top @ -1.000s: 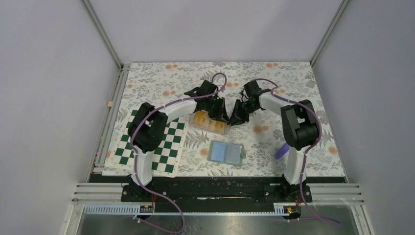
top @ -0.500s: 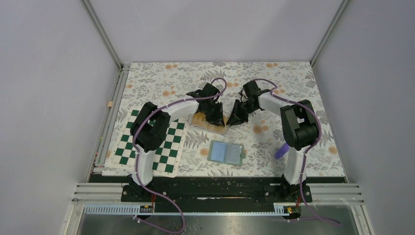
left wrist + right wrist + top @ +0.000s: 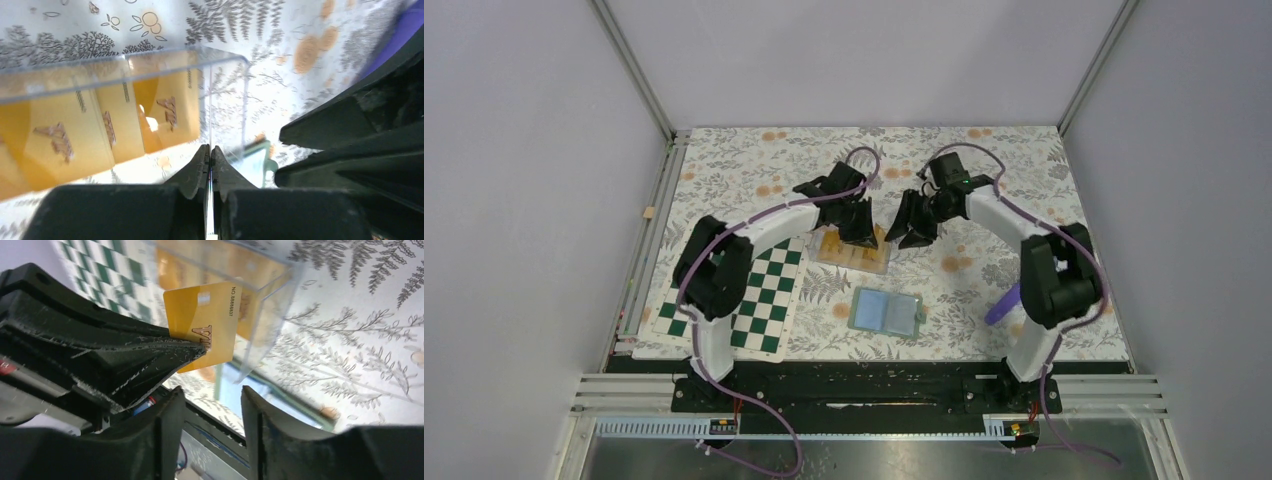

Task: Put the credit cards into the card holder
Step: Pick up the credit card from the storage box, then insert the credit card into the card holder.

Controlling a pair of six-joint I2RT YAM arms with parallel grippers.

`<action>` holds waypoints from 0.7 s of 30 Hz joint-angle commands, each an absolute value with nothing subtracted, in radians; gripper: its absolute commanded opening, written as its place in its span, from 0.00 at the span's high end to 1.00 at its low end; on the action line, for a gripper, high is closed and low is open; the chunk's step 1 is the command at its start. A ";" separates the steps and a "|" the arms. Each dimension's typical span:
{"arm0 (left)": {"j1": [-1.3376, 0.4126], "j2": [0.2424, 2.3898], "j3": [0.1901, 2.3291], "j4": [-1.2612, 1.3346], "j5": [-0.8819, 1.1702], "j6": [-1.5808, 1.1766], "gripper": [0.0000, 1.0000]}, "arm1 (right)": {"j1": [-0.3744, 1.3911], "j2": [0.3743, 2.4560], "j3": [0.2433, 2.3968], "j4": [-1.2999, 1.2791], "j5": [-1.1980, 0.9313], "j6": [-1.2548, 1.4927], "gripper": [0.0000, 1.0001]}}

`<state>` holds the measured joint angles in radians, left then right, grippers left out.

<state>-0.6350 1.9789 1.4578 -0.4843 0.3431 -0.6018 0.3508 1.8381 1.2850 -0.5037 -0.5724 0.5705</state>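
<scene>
My left gripper (image 3: 864, 234) (image 3: 210, 151) is shut on one orange-yellow credit card, which is edge-on in the left wrist view. The right wrist view shows the card's face (image 3: 206, 322) pinched by the left fingers (image 3: 125, 357) above a corner of the clear box. More credit cards (image 3: 80, 135) lie in that clear plastic box (image 3: 854, 250). My right gripper (image 3: 904, 232) (image 3: 212, 399) is open and empty, just right of the held card. The blue-green card holder (image 3: 886, 312) lies open and flat on the table, nearer the arm bases, and shows blurred in the right wrist view (image 3: 260, 392).
A green-and-white chequered board (image 3: 734, 295) lies at the left under the left arm. A purple object (image 3: 1002, 303) sits by the right arm. The floral cloth (image 3: 754, 160) covers the table, and metal frame posts stand at the back corners.
My left gripper has risen a little from the clear box with a card in it. The right arm has lifted its elbow, and its gripper stays close beside the left one.
</scene>
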 commanded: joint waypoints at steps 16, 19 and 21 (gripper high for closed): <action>-0.635 1.124 0.699 0.106 0.559 -1.011 1.00 | 0.361 1.065 0.881 -0.455 -0.777 0.617 0.23; -0.644 1.033 0.513 0.402 0.601 -1.191 1.00 | 0.365 1.017 0.763 -0.321 -0.870 0.714 0.26; -0.647 0.987 0.433 0.543 0.613 -1.270 1.00 | 0.383 1.003 0.685 -0.184 -0.925 0.797 0.29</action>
<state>-0.6380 1.0889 0.5442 0.0914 0.5106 -1.0252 0.3561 1.0340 0.7868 -0.4290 -0.7639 0.6434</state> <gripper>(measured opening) 0.010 0.735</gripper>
